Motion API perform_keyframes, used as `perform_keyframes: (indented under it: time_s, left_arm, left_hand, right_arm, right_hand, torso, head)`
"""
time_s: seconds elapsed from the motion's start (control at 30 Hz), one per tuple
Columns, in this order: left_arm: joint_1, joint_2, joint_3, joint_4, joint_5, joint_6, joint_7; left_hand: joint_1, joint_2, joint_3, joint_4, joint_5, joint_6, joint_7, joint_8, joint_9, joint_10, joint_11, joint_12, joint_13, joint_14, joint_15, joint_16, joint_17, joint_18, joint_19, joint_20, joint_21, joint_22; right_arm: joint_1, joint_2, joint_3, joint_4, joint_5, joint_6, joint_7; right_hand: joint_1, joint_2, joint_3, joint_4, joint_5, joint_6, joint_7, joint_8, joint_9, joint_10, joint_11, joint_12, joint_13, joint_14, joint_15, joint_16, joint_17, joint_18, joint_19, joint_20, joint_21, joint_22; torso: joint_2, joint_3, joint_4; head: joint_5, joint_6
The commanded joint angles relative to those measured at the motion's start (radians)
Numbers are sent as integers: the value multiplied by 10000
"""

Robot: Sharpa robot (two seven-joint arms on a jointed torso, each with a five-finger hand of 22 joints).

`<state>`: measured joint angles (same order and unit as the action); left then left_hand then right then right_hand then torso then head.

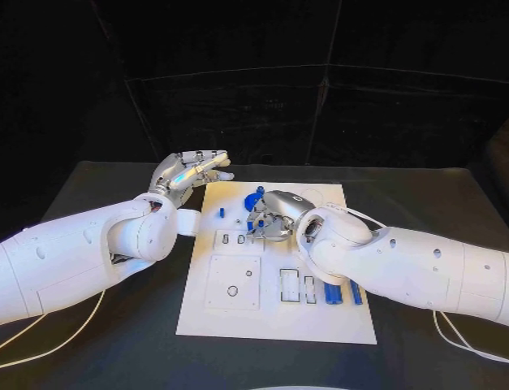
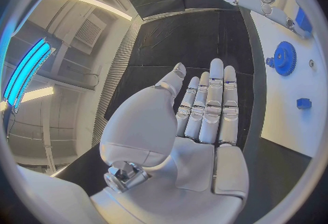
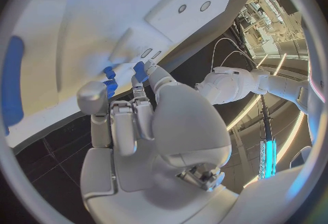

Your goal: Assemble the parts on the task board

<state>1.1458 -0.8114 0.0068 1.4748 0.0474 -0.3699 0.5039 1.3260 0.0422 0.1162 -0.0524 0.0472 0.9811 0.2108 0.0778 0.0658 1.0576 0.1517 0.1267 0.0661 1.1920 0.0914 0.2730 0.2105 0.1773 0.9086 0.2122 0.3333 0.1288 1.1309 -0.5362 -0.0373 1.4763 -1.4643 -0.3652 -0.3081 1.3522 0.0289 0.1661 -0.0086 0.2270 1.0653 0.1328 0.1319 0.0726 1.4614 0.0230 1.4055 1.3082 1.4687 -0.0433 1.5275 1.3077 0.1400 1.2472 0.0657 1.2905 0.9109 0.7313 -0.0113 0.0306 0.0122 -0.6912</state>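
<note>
Right hand works mid-board, fingers pinching a small blue part; left hand hovers released at the task board's eleven o'clock corner. Gear stands at twelve o'clock; blue bars at four o'clock wait, so much looks undone.

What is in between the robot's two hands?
In the head view, a strip of the white task board lies between the left hand and the right hand, with one small blue part standing on it.
</note>
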Motion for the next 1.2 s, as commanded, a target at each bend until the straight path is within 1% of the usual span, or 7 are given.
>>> perform_keyframes:
  time_s: [0.03, 0.47, 0.67, 0.73, 0.87, 1.07, 1.2]
  left_arm:
    - [17, 30, 7, 9, -59, 148, 53]
    - [16, 69, 7, 4, -59, 178, 42]
    - [16, 70, 7, -8, -59, 184, 37]
    - [16, 69, 7, -11, -59, 185, 35]
    - [15, 71, 7, -22, -58, 190, 32]
    - [14, 74, 7, -35, -58, 193, 29]
    - [14, 71, 7, -39, -58, 193, 28]
  left_hand:
    - [-115, 23, 49, -6, 42, 31, -1, -44, -1, 39, 2, -25, 4, 44, 11, -42, 10, 66, 71, -12, -36, -16]
    - [-115, 23, 49, -6, 42, 31, -1, -44, -1, 39, 2, -25, 4, 44, 11, -42, 10, 66, 71, -12, -36, -16]
    - [-115, 23, 49, -6, 42, 31, -1, -44, -1, 39, 2, -25, 4, 44, 11, -42, 10, 66, 71, -12, -36, -16]
    - [-115, 23, 49, -6, 42, 31, -1, -44, -1, 39, 2, -25, 4, 44, 11, -42, 10, 66, 71, -12, -36, -16]
    - [-115, 23, 49, -6, 42, 31, -1, -44, -1, 39, 2, -25, 4, 44, 11, -42, 10, 66, 71, -12, -36, -16]
    - [-115, 23, 49, -6, 42, 31, -1, -44, -1, 39, 2, -25, 4, 44, 11, -42, 10, 66, 71, -12, -36, -16]
    - [-115, 23, 49, -6, 42, 31, -1, -44, -1, 39, 2, -25, 4, 44, 11, -42, 10, 66, 71, -12, -36, -16]
  right_arm:
    - [-31, 61, -3, -16, -419, 305, -119]
    - [-202, 189, -19, -141, -500, 543, -128]
    - [-240, 182, -21, -189, -611, 626, -194]
    - [-245, 172, -21, -191, -634, 651, -205]
    - [-250, 158, -21, -179, -664, 732, -210]
    - [-254, 130, -22, -127, -688, 894, -188]
    - [-255, 106, -23, -91, -710, 978, -184]
  right_hand:
    - [-4, 72, 45, -13, 28, 588, -348, 34, 17, 20, -62, -16, 808, 809, -67, 17, 1564, -177, 31, -45, 42, -9]
    - [-41, -4, 84, -29, 80, 582, -342, 20, 15, 11, -62, -32, 798, 804, -72, 8, 1543, -176, 23, -53, 31, -26]
    - [-108, -72, 106, -19, 86, 548, -326, -10, 6, -1, -51, -50, 785, 802, -67, 2, 1530, -172, 7, -54, 14, -57]
    - [-118, -90, 112, -21, 84, 538, -322, -18, 4, -6, -48, -57, 779, 800, -66, 0, 1525, -172, 5, -53, 11, -61]
    - [-153, -170, 138, -35, 68, 496, -303, -54, -7, -26, -33, -85, 755, 795, -56, -11, 1501, -169, -11, -48, -6, -90]
    - [-291, -366, 163, -27, 86, 420, -256, -127, -23, -55, 6, -122, 727, 792, -25, -19, 1486, -167, -27, -26, -29, -121]
    - [-350, -459, 178, -26, 107, 364, -228, -173, -32, -76, 29, -148, 705, 788, -8, -26, 1472, -164, -39, -12, -44, -142]
  torso:
    - [7, 5, -8]
    - [3, 2, -7]
    - [8, 12, -8]
    - [4, 4, -14]
    - [0, 3, -11]
    - [3, 9, -6]
    - [-2, 2, -7]
  head:
    - [-14, -15]
    - [11, -55]
    - [27, -102]
    - [35, -116]
    - [36, -124]
    - [34, -131]
    - [34, -140]
